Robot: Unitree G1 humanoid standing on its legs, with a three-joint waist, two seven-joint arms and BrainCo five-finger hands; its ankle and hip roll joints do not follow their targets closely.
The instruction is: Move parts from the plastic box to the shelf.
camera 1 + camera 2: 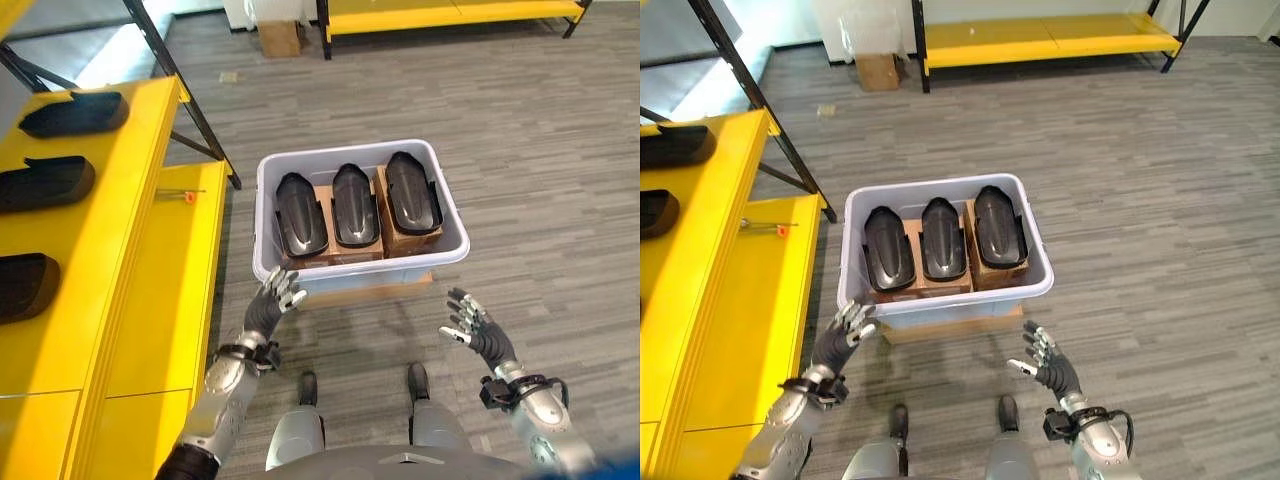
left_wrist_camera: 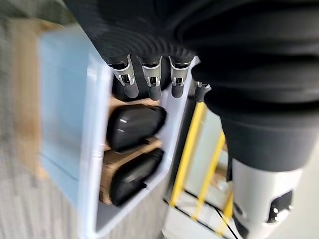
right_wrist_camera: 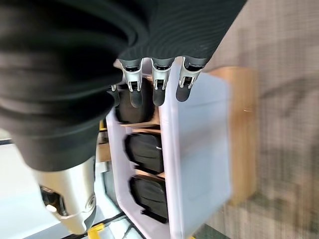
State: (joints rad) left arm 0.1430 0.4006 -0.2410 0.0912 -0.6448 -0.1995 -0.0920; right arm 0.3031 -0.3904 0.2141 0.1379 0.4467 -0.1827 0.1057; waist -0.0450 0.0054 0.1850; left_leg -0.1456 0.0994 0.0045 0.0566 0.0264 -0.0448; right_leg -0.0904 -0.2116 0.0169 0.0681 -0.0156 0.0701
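Observation:
A pale plastic box (image 1: 300,272) stands on the floor on a flat piece of cardboard. Inside it three black moulded parts (image 1: 356,205) lie side by side on brown cardboard inserts. The yellow shelf (image 1: 150,250) runs along the left, with three similar black parts (image 1: 48,182) lying on its upper level. My left hand (image 1: 274,300) hovers open just before the box's near left corner. My right hand (image 1: 474,327) hangs open below the box's near right corner, apart from it. Both hands hold nothing.
A small orange-tipped tool (image 1: 187,196) lies on the shelf's lower level. Black shelf legs (image 1: 195,110) slant down beside the box. A cardboard carton (image 1: 279,38) and another yellow rack (image 1: 450,15) stand at the far end of the grey plank floor.

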